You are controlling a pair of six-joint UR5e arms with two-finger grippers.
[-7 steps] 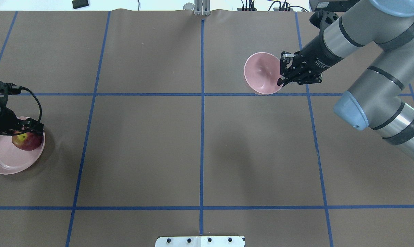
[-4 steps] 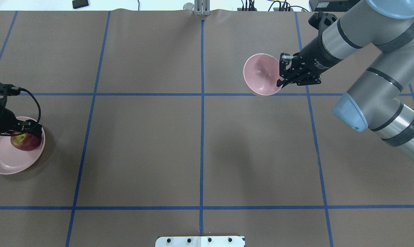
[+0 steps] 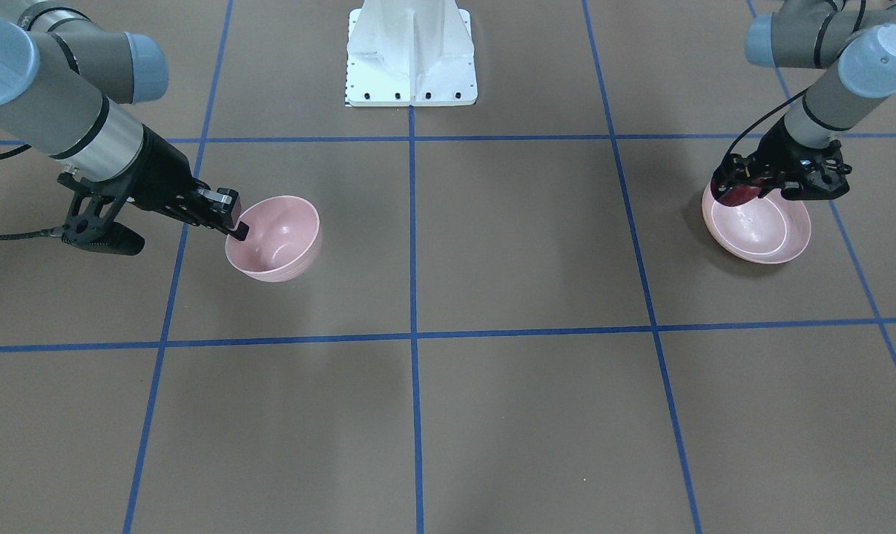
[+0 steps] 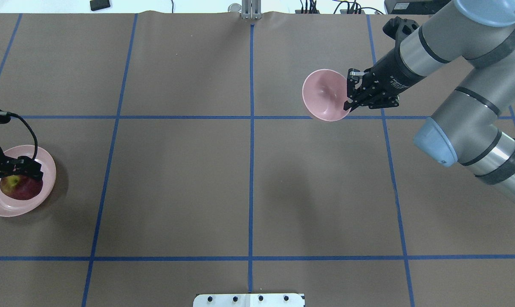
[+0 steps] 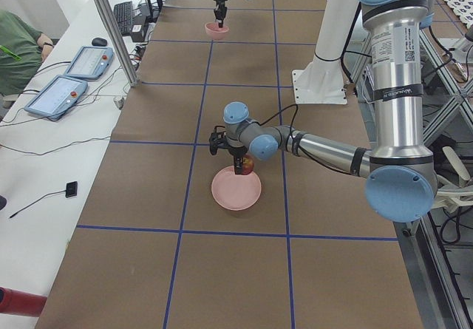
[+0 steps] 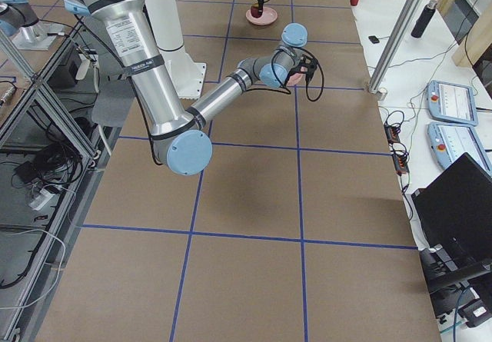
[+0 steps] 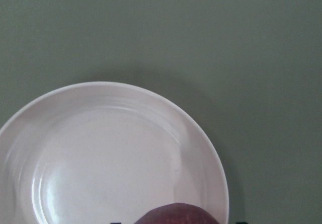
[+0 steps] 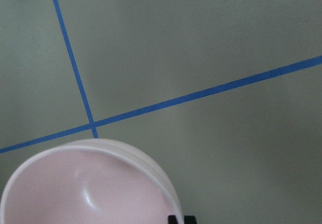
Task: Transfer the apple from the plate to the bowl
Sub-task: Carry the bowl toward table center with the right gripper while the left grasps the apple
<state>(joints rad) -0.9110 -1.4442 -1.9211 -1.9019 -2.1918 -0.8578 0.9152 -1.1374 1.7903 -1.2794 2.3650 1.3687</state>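
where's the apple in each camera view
Front-facing: right side, apple at the upper-left rim of the plate.
Overhead: apple at the far left edge, over the plate.
Exterior left: apple at centre, just above the plate.
Exterior right: apple at the top, far end.
Left wrist: apple at the bottom edge.
Right wrist: not in it; only the bowl.
Shared landmark: the pale-pink plate.

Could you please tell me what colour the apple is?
The small round apple is dark red with a yellow patch, best seen in the overhead view.
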